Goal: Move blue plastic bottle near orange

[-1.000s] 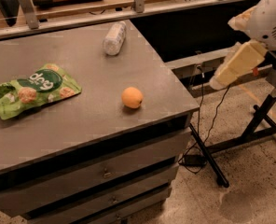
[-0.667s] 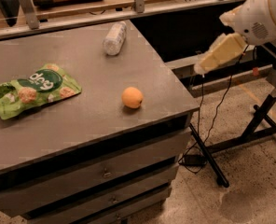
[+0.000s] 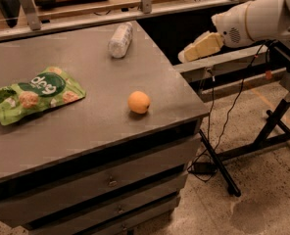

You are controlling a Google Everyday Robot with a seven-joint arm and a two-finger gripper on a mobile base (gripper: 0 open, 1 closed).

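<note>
The blue plastic bottle [image 3: 120,40] is lying at the bench's [image 3: 86,136] far edge. The gripper [image 3: 198,47] is hovering beyond the bench's right side, well apart from the bottle. I cannot tell how far open it is.

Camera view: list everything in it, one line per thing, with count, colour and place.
blue plastic bottle: one, clear with a pale label, lying on its side at the far edge of the table
orange: one, orange, on the table near the front right, apart from the bottle
green snack bag: one, green, lying flat on the left of the table
table: one, grey, fills the left and middle of the view
drawers: several, grey, stacked under the table top
stand: one, black, on the floor to the right of the table
cable: one, black, hanging beside the stand
arm: one, white, upper right
tool: one, pale yellow, in the air off the table's right edge, right of the bottle
</note>
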